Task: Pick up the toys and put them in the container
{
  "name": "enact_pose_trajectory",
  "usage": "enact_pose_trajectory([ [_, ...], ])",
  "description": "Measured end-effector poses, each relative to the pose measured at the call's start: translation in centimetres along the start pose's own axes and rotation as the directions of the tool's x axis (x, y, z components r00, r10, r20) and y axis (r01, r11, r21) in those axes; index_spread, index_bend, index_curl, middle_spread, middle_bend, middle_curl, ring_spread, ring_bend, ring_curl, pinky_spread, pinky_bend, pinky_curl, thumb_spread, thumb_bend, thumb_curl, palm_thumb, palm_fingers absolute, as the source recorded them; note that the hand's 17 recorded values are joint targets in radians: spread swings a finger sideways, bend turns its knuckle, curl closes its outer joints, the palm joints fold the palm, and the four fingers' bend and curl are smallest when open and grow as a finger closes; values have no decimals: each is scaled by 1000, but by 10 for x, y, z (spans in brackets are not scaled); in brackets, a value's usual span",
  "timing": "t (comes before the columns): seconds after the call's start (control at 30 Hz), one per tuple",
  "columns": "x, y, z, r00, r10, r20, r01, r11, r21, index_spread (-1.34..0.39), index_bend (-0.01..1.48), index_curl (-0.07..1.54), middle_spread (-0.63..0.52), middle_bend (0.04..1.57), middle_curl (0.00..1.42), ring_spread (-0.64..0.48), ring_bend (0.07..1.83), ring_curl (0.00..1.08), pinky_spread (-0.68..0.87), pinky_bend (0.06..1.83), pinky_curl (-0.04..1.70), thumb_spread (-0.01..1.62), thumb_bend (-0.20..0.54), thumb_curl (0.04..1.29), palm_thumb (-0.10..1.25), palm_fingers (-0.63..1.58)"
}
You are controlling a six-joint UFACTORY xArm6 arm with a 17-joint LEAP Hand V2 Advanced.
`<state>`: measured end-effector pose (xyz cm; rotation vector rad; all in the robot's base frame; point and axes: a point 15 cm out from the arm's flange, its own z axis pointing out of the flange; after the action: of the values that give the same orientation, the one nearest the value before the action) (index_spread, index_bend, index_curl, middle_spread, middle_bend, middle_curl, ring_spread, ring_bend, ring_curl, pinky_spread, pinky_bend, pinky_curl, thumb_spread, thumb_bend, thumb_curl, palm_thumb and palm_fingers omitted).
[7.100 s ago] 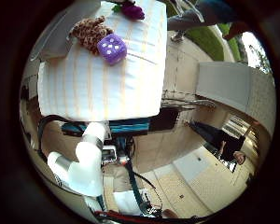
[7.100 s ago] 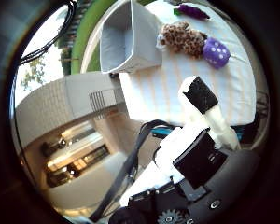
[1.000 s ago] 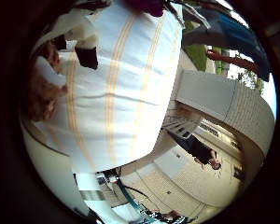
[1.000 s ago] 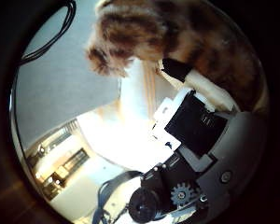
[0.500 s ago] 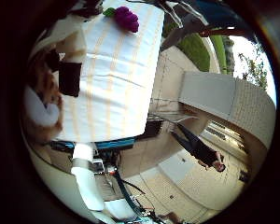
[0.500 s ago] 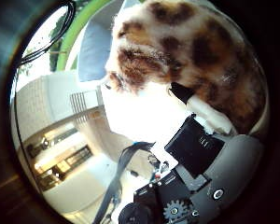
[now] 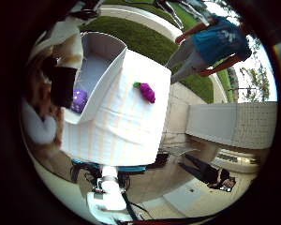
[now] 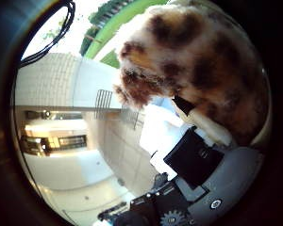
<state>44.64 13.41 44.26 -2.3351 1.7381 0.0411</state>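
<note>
Hand (image 8: pixel 198 155) curled round spotted plush (image 8: pixel 198 61), pressed close against palm, lifted clear of table (image 7: pixel 126 126). Below and beyond fingers (image 7: pixel 61 84): white container (image 7: pixel 100 70) on striped cloth, purple die (image 7: pixel 78 99) inside it. Past container, farther from fingers, purple toy (image 7: pixel 147 92) lying on cloth.

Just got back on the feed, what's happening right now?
The hand is shut on a spotted brown plush toy, lifted off the table and filling the thumb side view. Below, the white container sits on the striped tablecloth with a purple toy already inside it. A second purple toy with a green end still lies on the cloth beside the container. The plush has not been dropped in yet.
</note>
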Motion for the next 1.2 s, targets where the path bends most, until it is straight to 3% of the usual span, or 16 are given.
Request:
enact_pose_trajectory([
  [0.17, -12, -29, 38, 1000, 1, -2, -1, 999, -37, -829, 700, 1270, -172, 1349, 1028, -89, 1593, 784, 166, 1444, 1006, 1105, -20, 736, 934, 730],
  [0.4, -8, -67, 91, 999, 23, -38, -25, 997, -67, -815, 682, 1306, -146, 1302, 967, -55, 1540, 743, 175, 1354, 1012, 1142, -28, 699, 803, 719],
  [0.5, -6, -71, 106, 999, 26, -40, -30, 996, -90, -778, 574, 1254, -114, 1157, 886, -9, 1431, 693, 212, 1310, 983, 1156, -29, 667, 786, 589],
  [0.57, -4, -71, 120, 999, 24, -41, -29, 993, -116, -723, 414, 1206, -98, 988, 829, 15, 1413, 683, 230, 1316, 987, 1156, -36, 649, 763, 332],
  [0.63, -1, -68, 131, 999, 20, -41, -26, 989, -144, -659, 295, 1105, -69, 739, 719, 83, 1271, 631, 270, 1244, 949, 1154, -32, 626, 750, -44],
  [0.73, 6, -66, 143, 999, 8, -39, -15, 985, -174, -616, 225, 977, -28, 556, 603, 173, 1043, 509, 334, 1099, 859, 1151, -31, 598, 737, -158],
  [0.87, 11, -61, 144, 999, -7, -36, 0, 981, -194, -553, 126, 793, 33, 354, 484, 253, 795, 385, 406, 938, 744, 1135, -32, 563, 724, -148],
  [1.2, 41, -47, 119, 999, 19, -36, -26, 978, -206, -484, 106, 488, 108, 193, 393, 300, 611, 306, 485, 788, 598, 1117, -31, 501, 711, -73],
])
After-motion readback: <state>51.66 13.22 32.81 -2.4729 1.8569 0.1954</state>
